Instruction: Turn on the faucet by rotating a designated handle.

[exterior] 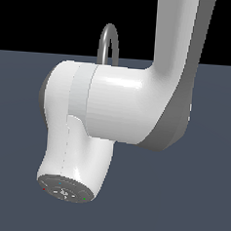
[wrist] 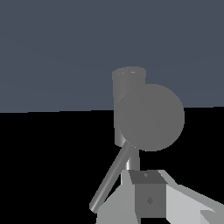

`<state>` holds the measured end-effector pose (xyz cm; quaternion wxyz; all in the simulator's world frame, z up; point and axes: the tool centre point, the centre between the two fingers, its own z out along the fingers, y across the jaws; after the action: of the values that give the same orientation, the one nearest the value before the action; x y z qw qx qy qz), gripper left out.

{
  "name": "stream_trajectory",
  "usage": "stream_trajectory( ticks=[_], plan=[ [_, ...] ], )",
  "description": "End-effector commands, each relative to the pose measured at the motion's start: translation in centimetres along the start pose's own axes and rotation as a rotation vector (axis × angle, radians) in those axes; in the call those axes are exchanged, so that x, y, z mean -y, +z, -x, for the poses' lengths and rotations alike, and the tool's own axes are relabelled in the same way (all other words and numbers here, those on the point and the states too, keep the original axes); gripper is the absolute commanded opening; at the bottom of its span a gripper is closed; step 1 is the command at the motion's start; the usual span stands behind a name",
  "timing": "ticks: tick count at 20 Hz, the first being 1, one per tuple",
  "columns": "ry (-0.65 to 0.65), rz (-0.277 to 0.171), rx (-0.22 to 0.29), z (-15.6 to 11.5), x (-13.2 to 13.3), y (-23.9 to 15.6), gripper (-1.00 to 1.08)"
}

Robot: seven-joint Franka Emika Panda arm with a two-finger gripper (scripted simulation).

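— What takes up the most room from where you stand?

— The white robot arm. In the exterior view it fills the middle and hides nearly everything behind it. Under it lies the flat blue-grey floor.

— And the faucet?

— Only the top of its arched spout peeks above the arm in the exterior view. The wrist view shows more: the faucet sits close in front of the camera, a grey cylinder and a round grey face.

— The handle?

— 1 thin grey rod slanting off the faucet's body, just beside the gripper.

— Is the gripper holding it?

— I cannot tell. Only a blocky grey part shows, near the rod; its opening is hidden.
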<state>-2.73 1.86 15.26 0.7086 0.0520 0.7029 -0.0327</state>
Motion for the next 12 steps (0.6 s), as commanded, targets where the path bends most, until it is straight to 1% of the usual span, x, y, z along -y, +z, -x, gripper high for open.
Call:
stream_trajectory(
  ticks=[1, 2, 12],
  plan=[
    [-0.032, -0.01, -0.006, -0.6, 4.2, 0.4, -1.0],
    [0.002, -0.011, -0.001, -0.1, 0.4, 0.0, -1.0],
    [-0.017, -0.011, -0.004, -2.8, 3.3, 0.2, -1.0]
  ],
)
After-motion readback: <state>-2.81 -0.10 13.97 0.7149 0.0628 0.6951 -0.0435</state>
